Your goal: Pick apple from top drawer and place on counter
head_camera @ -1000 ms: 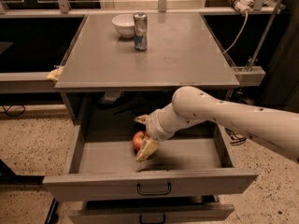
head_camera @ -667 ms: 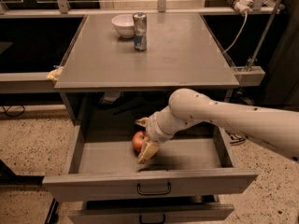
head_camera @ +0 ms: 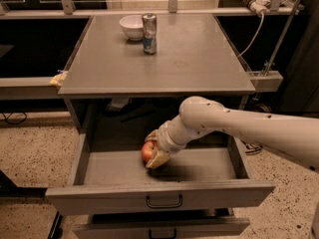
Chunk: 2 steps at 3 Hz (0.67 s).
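Gripper [head_camera: 151,150] is closing on the apple [head_camera: 146,151] in the open top drawer [head_camera: 159,193]

A white bowl [head_camera: 131,26] and a drink can [head_camera: 149,33] stand side by side at the back of the counter [head_camera: 189,63]. Below, the apple sits left of centre on the drawer floor. The white arm [head_camera: 239,128] reaches in from the right, with one finger on either side of the fruit.

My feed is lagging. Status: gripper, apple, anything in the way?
Gripper in the open top drawer, closing on the apple. Apple not out yet. Can and white bowl at far edge of the counter.
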### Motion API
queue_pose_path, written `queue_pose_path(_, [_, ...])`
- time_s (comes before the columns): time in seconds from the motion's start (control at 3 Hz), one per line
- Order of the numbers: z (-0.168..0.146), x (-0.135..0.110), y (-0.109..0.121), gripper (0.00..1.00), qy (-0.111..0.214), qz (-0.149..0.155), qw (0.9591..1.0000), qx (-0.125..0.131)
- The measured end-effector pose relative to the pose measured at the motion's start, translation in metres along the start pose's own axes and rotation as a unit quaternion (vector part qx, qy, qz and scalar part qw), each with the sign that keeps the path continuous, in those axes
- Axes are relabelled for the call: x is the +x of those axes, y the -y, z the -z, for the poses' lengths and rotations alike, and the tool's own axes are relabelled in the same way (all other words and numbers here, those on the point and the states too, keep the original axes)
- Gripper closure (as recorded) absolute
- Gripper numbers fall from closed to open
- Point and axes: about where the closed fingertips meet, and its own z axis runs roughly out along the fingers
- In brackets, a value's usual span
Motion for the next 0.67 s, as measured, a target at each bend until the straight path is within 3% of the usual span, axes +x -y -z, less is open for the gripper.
queue_pose_path(0.33, [0.010, -0.004, -0.005, 0.83, 0.007, -0.005, 1.0000, -0.001])
queue_pose_path(0.67, [0.040, -0.017, -0.016, 1.00, 0.011, -0.010, 0.9999, -0.004])
